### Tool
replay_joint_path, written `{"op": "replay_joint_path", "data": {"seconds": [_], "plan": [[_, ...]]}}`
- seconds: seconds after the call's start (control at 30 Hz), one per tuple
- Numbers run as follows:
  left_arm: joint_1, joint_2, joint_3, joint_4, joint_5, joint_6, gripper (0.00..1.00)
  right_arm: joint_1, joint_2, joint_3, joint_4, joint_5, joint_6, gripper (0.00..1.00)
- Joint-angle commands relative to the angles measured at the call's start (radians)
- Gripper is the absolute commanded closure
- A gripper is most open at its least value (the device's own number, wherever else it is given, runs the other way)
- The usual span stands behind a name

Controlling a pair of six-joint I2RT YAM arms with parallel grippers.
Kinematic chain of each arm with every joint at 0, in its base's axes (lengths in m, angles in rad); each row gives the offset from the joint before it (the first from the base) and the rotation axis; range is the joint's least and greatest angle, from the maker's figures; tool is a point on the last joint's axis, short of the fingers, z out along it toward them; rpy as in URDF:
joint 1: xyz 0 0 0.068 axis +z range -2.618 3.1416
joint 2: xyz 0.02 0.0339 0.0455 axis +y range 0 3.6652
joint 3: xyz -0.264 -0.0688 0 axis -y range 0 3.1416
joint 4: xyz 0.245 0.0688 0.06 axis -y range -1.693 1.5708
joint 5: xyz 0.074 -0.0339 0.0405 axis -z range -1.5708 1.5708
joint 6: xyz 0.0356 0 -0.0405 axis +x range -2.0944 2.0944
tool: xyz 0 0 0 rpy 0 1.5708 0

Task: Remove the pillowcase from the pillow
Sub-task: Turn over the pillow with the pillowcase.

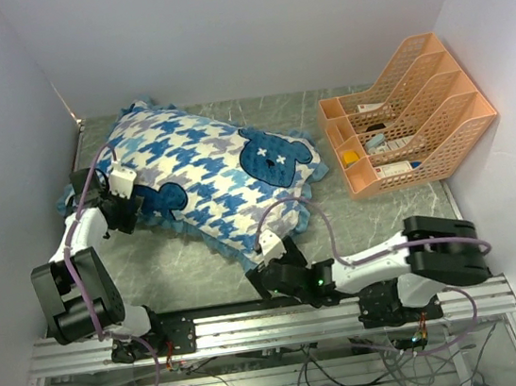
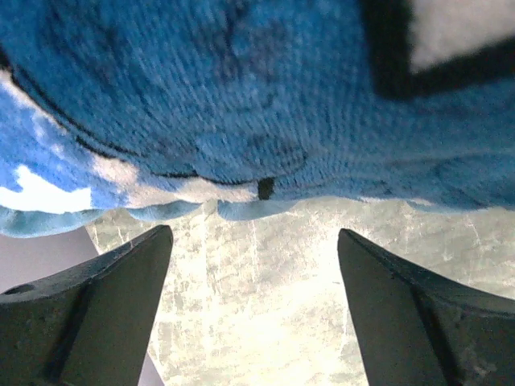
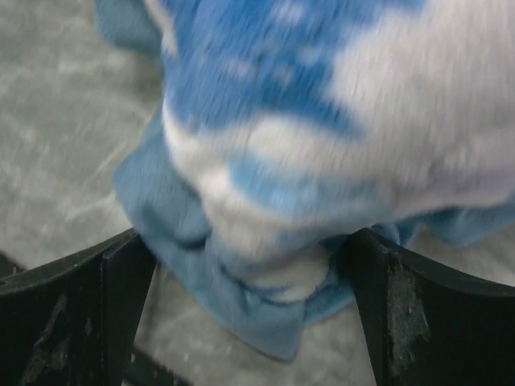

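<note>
Though our left gripper point(image 2: 253, 233) gapes, gripping nothing, just short of the pillowcase's point(image 1: 208, 176) left ruffle, the cover lies stuffed on the table point(image 1: 385, 214), the pillow hidden inside. Our right gripper point(image 3: 245, 241) straddles its near corner, jaws unclenched. We judge the whole removal is yet to do.

— What colours do you see?
— The pillowcase point(image 1: 208, 176) is blue-and-white houndstooth with dark blue bears and a teal ruffle. The desk point(image 1: 376, 225) is grey-green marble, and the rack point(image 1: 410, 116) is orange.
— And yours?
— My left claw point(image 2: 253, 237) and right claw point(image 3: 249, 241) are black. In the blur, perhaps some lilac checks.
</note>
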Motion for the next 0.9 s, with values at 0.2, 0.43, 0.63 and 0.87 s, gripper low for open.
{"op": "replay_joint_path", "data": {"seconds": [0.2, 0.43, 0.63, 0.87], "plan": [[-0.003, -0.026, -0.02, 0.033, 0.021, -0.003, 0.16, -0.182, 0.104, 0.056, 0.104, -0.126, -0.021, 0.31], [-0.003, -0.073, -0.051, 0.203, 0.109, -0.045, 0.32, -0.185, -0.029, 0.131, -0.006, -0.068, -0.08, 0.98], [-0.072, -0.172, -0.118, 0.246, 0.25, 0.163, 0.03, -0.222, -0.304, 0.153, -0.133, -0.021, -0.108, 1.0], [-0.116, -0.171, -0.105, 0.227, 0.094, 0.326, 0.0, -0.329, -0.495, 0.169, -0.269, -0.017, -0.122, 1.0]]}}
